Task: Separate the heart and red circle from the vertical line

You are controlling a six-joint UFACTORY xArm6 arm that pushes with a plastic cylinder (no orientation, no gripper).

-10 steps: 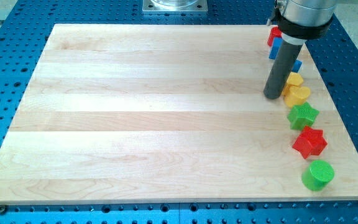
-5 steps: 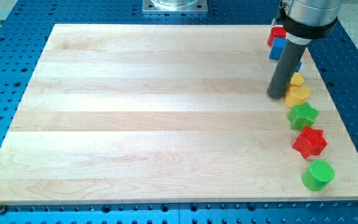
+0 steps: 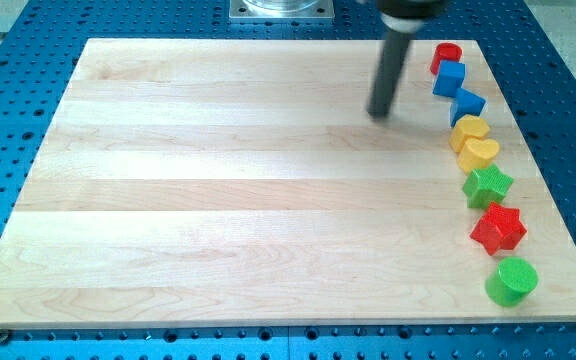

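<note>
My tip (image 3: 379, 114) sat near the board's top right, well left of the line, touching nothing; plain rod, no jaws, holding nothing. Red circle (image 3: 447, 55) headed the line at top-right corner; heart (image 3: 481, 152) lay mid-line w/ a yellow block (image 3: 469, 129) above, green star (image 3: 488, 185) below. Prob best: get betw. line & right edge, push each leftward, slow, w/o clipping the blue blocks (image 3: 449, 77)

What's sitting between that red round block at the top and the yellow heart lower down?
In the camera view, two blue blocks and a yellow block lie in line between the red circle and the yellow heart.
</note>
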